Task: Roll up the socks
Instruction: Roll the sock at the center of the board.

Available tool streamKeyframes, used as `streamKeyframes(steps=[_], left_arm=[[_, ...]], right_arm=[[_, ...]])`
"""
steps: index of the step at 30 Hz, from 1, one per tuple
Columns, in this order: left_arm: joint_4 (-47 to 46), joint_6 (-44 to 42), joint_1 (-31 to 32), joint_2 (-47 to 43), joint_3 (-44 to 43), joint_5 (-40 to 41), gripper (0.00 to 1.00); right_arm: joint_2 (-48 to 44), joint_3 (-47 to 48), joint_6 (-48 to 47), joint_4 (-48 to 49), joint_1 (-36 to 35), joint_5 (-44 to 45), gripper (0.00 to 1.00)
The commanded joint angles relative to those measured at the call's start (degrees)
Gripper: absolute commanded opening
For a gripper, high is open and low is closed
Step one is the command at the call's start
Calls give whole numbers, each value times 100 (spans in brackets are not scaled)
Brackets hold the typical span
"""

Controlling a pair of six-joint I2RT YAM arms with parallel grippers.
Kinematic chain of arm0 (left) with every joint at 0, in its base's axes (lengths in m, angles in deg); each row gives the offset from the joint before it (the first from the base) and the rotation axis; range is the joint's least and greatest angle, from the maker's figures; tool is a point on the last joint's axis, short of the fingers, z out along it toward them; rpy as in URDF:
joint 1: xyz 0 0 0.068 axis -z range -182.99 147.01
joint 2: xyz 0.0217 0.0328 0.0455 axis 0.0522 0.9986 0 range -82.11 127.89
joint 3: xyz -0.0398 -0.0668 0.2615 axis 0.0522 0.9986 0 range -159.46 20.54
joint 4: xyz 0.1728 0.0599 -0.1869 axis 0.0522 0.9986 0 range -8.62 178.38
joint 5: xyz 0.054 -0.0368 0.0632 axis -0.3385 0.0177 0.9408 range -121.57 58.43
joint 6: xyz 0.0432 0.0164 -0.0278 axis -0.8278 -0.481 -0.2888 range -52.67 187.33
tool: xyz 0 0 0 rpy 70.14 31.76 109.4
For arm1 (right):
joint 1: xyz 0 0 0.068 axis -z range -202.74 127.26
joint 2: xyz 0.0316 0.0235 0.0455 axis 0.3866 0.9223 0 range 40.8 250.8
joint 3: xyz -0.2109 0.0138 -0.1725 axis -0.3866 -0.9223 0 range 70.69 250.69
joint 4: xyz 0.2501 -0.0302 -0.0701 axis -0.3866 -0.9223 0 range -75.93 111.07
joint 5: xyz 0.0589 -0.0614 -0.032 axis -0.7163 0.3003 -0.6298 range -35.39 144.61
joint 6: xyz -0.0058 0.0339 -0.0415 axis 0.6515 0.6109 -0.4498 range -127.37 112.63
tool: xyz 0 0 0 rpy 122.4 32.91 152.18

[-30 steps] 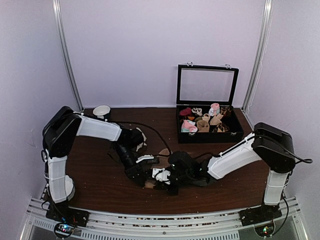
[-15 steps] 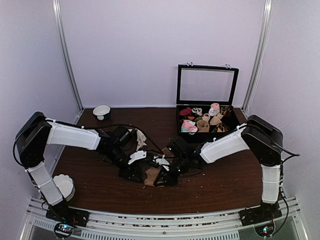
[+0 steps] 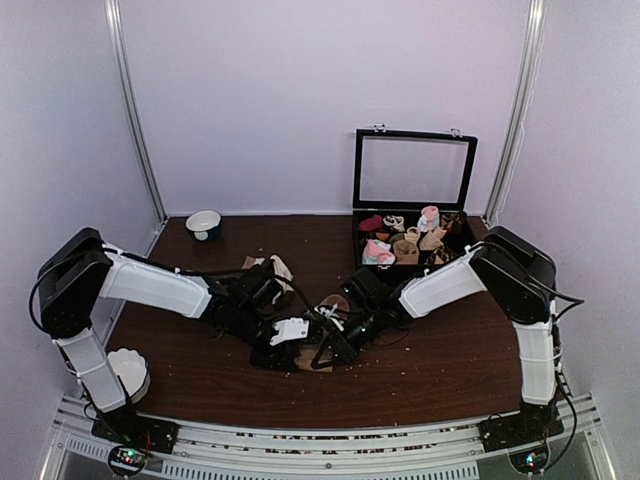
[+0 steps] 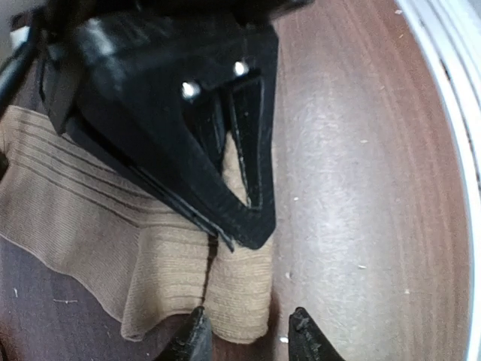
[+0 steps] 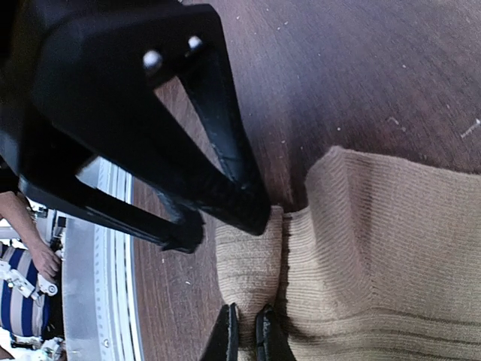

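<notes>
Top external view, left to right: a white bowl [image 3: 204, 222] sits at the 11 o'clock corner of the table [image 3: 450, 350]. Your left arm [image 3: 150, 285] reaches in from 8 o'clock and your right arm [image 3: 440, 285] from 4 o'clock. They meet over the tan socks [image 3: 304, 358], which lie just toward 6 o'clock from the table's middle. An open black box [image 3: 420, 276] holding rolled socks [image 3: 380, 250] stands at 1 o'clock, lid upright.

Left wrist view: your left gripper [image 4: 248, 336] has its fingers apart, straddling the rolled end of the ribbed fabric. A sliver of bare wood shows between the roll and the finger on the 3 o'clock side. The flat part of the sock spreads toward 9 o'clock.

Right wrist view: your right gripper [image 5: 244, 336] has its fingertips pinched together on a fold of the same fabric, beside the roll. The other gripper's two black fingers reach in from 11 o'clock. One tip touches the roll's end and the other sits just off it, over the wood. The flat sock spreads toward 3 o'clock.
</notes>
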Motion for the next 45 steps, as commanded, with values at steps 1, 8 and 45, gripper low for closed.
streamKeyframes(steps=[1,8,45], left_arm=[[-459,-73,148,196,25,680,38],[-408,-141,289,221,-91,679,32],[915,20,267,1048,-939,-207,0]], right_arm=[[474,-267,182,-869,96,592,0],[496,-200,201,-968,105,581,0],[71,-599,625,-227,104,549,14]])
